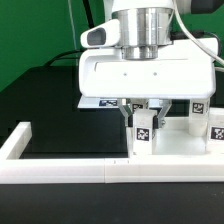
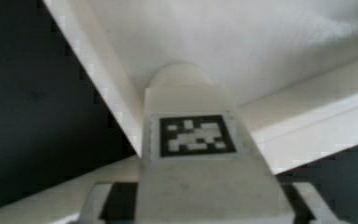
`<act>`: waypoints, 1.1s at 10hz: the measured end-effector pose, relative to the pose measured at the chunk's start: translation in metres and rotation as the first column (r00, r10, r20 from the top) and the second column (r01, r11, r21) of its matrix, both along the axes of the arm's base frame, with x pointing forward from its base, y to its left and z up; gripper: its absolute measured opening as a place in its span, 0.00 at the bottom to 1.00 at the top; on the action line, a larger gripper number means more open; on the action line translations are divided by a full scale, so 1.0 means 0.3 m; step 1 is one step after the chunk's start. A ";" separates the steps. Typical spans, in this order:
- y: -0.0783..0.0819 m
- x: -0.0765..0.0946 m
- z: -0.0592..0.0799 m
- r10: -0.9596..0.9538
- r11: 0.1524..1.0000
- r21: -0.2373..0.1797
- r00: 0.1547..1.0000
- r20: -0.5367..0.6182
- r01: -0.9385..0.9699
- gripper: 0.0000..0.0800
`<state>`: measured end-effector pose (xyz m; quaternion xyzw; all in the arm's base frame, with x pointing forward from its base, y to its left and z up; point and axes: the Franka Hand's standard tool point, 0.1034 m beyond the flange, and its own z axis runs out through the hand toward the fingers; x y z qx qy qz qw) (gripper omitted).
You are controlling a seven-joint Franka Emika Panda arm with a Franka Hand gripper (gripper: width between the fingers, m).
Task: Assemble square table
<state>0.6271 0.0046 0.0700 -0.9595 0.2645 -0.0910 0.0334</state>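
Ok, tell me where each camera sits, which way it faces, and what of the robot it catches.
Exterior view: sits off the arm, low at the table's edge, facing across the border rail at the end effector; the wrist and hand body fill the upper frame.
Wrist view: mounted on the wrist, looking along the end effector at a tagged table leg standing upright between the fingers, the square table top behind it.
Shared: both show that tagged leg and the black table surface.
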 end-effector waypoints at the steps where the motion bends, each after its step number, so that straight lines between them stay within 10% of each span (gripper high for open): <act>1: -0.005 0.001 0.001 -0.193 0.980 0.032 0.981 -0.036 0.194 0.36; 4: -0.014 -0.007 -0.005 -0.622 0.748 0.143 0.760 -0.187 0.648 0.36; 8: -0.006 -0.007 -0.006 -0.774 0.579 0.144 0.596 -0.215 0.803 0.36; 11: -0.017 -0.022 -0.008 -0.925 0.175 0.097 0.197 -0.324 0.980 0.36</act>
